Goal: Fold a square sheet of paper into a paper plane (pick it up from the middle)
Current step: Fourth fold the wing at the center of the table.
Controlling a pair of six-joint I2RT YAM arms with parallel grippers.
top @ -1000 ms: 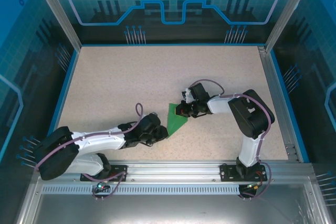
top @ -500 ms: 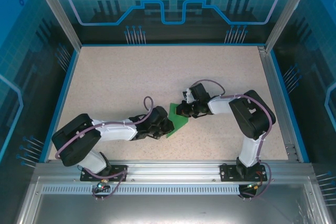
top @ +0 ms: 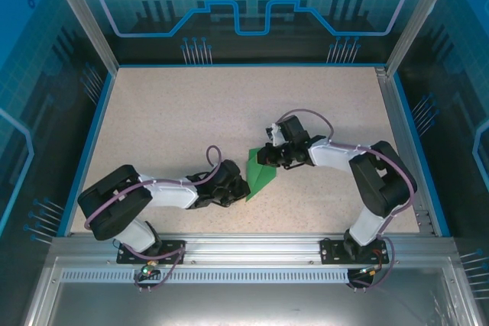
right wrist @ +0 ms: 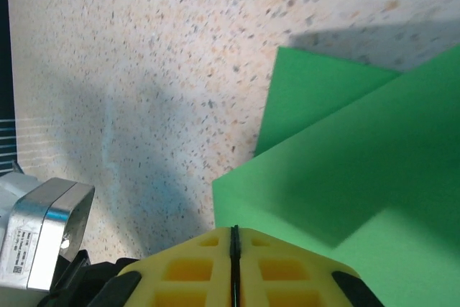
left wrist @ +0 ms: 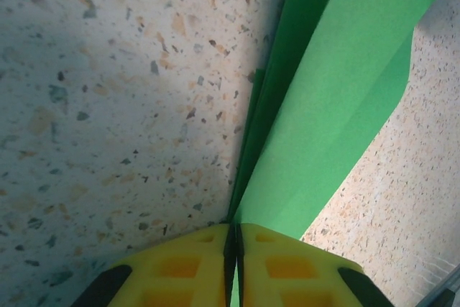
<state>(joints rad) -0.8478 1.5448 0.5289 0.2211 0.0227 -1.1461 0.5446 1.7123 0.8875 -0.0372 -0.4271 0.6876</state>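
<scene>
L fingers [left wrist: 205,249] pinch folded green paper [top: 258,175] at its near tip, R fingers [right wrist: 194,249] hover shut above it, prob. before next crease.

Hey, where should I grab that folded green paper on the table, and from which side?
Pinch it by a thin edge, coming in low from the side. The green paper is folded into flat layers close to the table, so there is little to catch from above. The left gripper pinches an edge, and the right gripper hovers above the paper.
</scene>
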